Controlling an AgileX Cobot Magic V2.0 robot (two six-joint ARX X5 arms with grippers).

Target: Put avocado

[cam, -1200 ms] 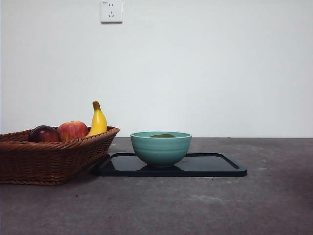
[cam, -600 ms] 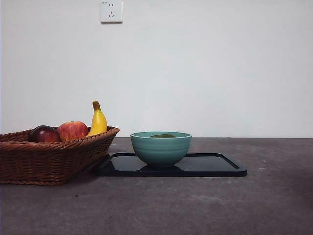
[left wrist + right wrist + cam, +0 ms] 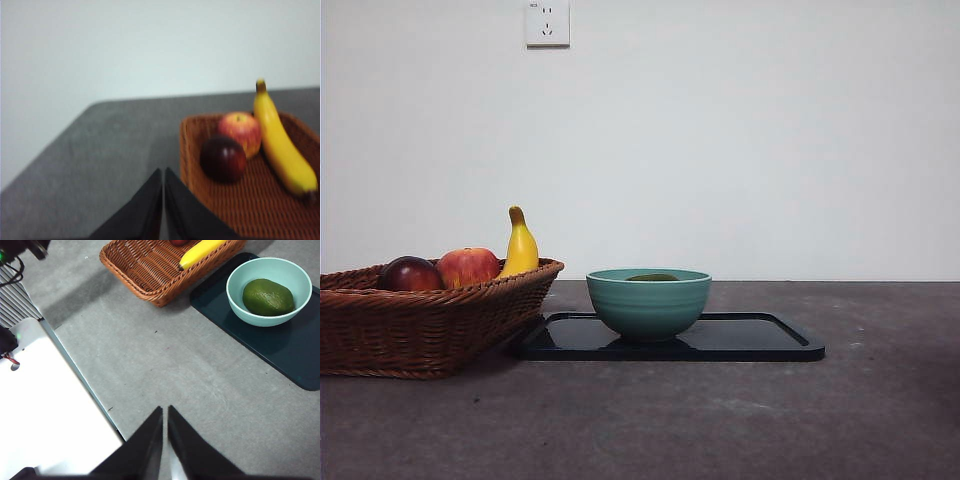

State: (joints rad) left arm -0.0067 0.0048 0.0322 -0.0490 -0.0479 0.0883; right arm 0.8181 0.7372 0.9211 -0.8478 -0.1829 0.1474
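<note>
On the dark tray stands a teal bowl, and the avocado lies inside it; from the front only its top shows above the rim. Placing seems done, so probably nothing is left. The right gripper hangs well apart over the table, jaws closed and empty. The left gripper, also closed on nothing, is near the basket.
</note>
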